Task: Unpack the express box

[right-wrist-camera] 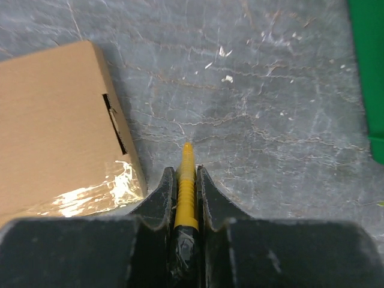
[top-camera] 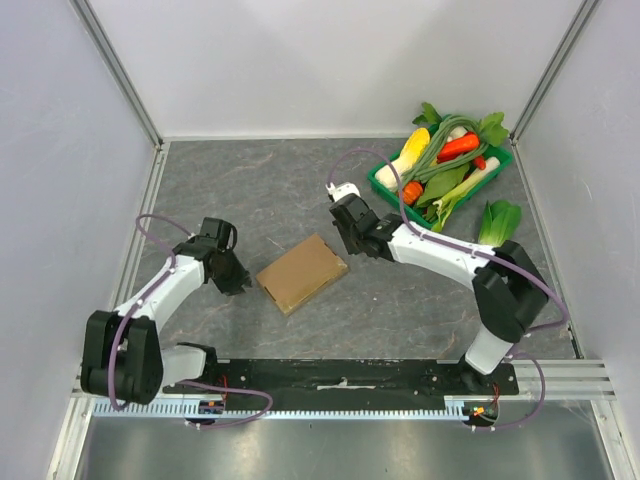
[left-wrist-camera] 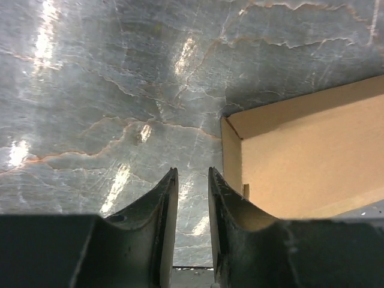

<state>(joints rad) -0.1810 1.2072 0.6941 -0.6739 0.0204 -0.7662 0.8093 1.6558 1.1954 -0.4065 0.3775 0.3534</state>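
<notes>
- The flat brown box (top-camera: 302,272) lies closed in the middle of the grey surface (top-camera: 250,190), between the two arms, turned at an angle.
- The left fingers (left-wrist-camera: 162,204) sit just beside the box's left corner, a narrow gap between them and nothing in it.
- The right fingers (right-wrist-camera: 161,198) are clamped on a thin yellow tool (right-wrist-camera: 186,180), its tip pointing at the surface near the box's right edge.
- A green tray (top-camera: 384,188) of vegetables stands at the far right.

Express box (top-camera: 302,272) front-L of veg tray (top-camera: 378,181)
</notes>
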